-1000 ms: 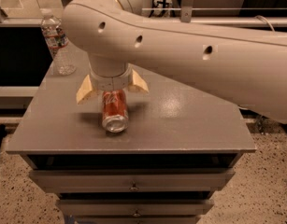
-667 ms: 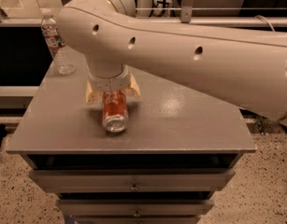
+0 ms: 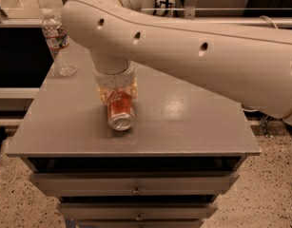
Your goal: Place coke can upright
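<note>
Drawn inward since a second ago: tan fingers of the gripper (image 3: 116, 95), then splayed wide to either side, now pressed close against the far half of the coke can (image 3: 121, 116). A slight shift in the can's own place over that time, to the right and back (same silver end forward).

Where the can is: lying on its side, not upright, on the grey cabinet top (image 3: 193, 122), near the middle and a little to the left. Silver end pointing toward the camera, white script just under the wrist of the big white arm (image 3: 207, 56).

Progress, as a judgement: reached but not yet gripped. Not yet lifted, not yet turned, not yet set on its base. Most of the job left, by the look of it: grip, raise, rotate to vertical, lower onto the top, let go.

Gripper now: come down from above and closing on the can across its sides, not yet clamped. Touching nothing else that can be seen.

Well apart at the back left corner, standing: a clear water bottle (image 3: 57, 44), clear of the work.
</note>
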Robot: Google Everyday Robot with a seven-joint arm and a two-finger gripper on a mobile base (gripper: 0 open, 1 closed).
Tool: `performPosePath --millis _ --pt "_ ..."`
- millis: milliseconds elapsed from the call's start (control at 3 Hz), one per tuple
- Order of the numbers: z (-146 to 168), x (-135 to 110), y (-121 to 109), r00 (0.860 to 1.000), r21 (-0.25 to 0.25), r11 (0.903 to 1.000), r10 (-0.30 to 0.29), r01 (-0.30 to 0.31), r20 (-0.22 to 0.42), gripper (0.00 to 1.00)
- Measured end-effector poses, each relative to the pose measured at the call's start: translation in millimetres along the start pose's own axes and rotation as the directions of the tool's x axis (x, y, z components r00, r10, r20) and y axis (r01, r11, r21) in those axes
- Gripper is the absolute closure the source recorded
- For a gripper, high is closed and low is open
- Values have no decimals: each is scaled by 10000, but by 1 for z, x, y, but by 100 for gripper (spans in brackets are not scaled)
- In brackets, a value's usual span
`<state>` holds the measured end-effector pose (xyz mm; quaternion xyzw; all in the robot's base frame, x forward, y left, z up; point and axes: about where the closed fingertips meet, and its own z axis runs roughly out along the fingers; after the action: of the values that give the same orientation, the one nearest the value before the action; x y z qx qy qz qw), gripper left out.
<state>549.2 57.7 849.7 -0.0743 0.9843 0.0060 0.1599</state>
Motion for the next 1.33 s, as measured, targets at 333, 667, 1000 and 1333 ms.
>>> performPosePath --millis 333,667,1000,1333 --pt "-20 -16 -11 9914 -273 9959 -832 863 1008 93" --pt "-44 -29 -23 9529 -795 9762 -1769 2018 2465 100" --pt "-61 -42 -31 9020 -1435 9486 -2111 2819 3767 100" --pt "-84 -57 -34 8427 -2511 9120 -1579 3242 5147 100"
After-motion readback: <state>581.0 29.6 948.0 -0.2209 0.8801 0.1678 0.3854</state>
